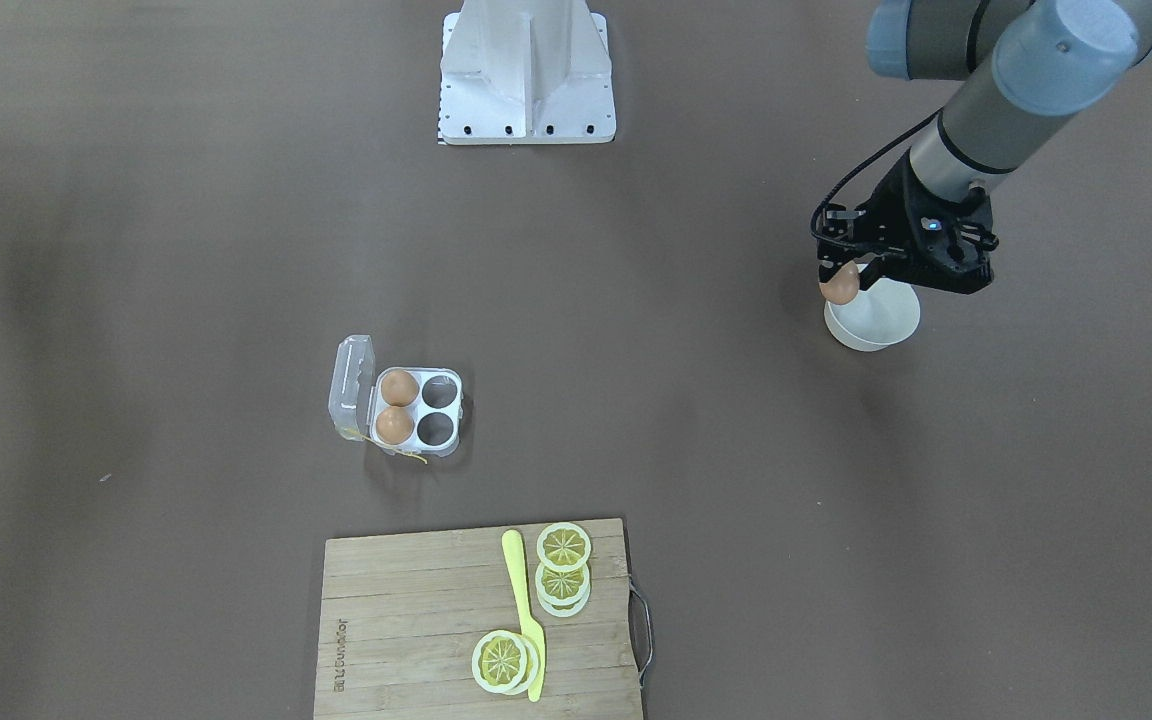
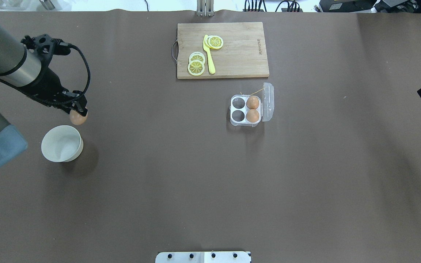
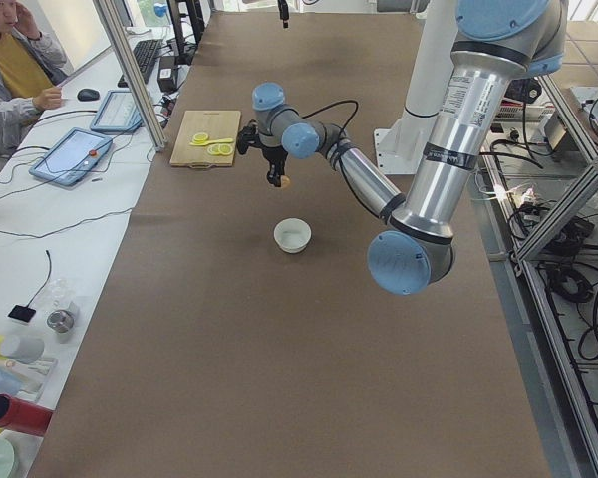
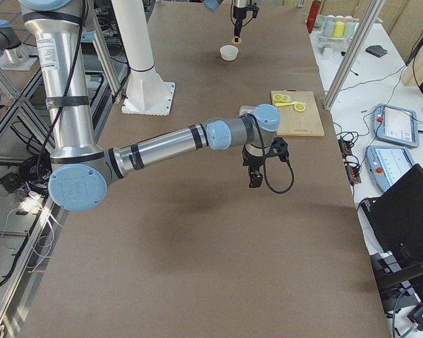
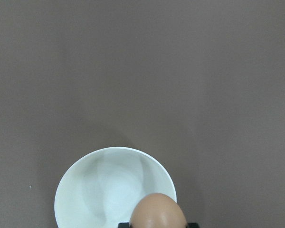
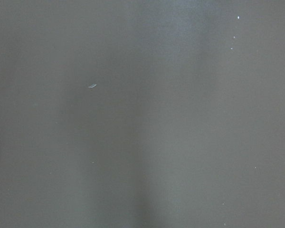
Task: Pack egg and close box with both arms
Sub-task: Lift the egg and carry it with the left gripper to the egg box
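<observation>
My left gripper point(image 1: 843, 272) is shut on a light-brown egg point(image 1: 839, 288) and holds it in the air just beside and above the white bowl point(image 1: 877, 322). In the overhead view the egg point(image 2: 78, 118) hangs under the gripper point(image 2: 79, 113), past the bowl's point(image 2: 61, 144) far rim. The left wrist view shows the egg point(image 5: 156, 212) over the empty bowl point(image 5: 107, 187). The clear box point(image 2: 238, 116) lies open mid-table with two eggs point(image 2: 252, 103) in the cells by its lid; the other two cells are empty. My right gripper point(image 4: 254, 180) hovers over bare table; I cannot tell its state.
A wooden cutting board point(image 2: 239, 54) with lemon slices point(image 2: 196, 67) and a yellow knife point(image 2: 209, 54) lies beyond the box. The white base point(image 1: 526, 95) stands at the robot's side. An operator sits beside the table in the exterior left view point(image 3: 15, 60).
</observation>
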`<state>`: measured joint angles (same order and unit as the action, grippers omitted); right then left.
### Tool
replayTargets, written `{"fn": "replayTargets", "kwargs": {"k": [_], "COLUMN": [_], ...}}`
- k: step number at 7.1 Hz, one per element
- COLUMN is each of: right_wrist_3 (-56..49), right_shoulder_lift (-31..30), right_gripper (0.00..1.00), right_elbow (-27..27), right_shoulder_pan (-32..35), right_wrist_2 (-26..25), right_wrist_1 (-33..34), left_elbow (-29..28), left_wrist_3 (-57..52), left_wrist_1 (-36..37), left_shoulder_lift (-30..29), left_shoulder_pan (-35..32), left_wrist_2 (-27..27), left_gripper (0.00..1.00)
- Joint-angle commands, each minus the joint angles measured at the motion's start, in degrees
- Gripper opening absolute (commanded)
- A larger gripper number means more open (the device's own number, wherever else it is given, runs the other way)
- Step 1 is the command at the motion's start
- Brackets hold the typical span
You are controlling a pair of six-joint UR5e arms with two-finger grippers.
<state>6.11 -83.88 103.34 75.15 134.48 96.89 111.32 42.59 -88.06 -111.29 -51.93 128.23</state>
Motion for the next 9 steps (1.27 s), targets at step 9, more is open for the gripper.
{"fn": "replayTargets", "kwargs": {"k": [9], "right_wrist_3": [0.6], "right_shoulder_lift": [0.0], "right_gripper": [1.0], "right_elbow": [0.1], "right_shoulder_pan": [-0.1], "right_wrist_2": [0.3], "right_wrist_1": [0.0], "left_elbow": [-36.0], "left_wrist_3": [10.5], "left_wrist_1": [-63.9], "left_shoulder_lift": [-22.6], "left_shoulder_pan": [27.2], "left_wrist_2": [-60.5], "left_gripper": [0.0]}}
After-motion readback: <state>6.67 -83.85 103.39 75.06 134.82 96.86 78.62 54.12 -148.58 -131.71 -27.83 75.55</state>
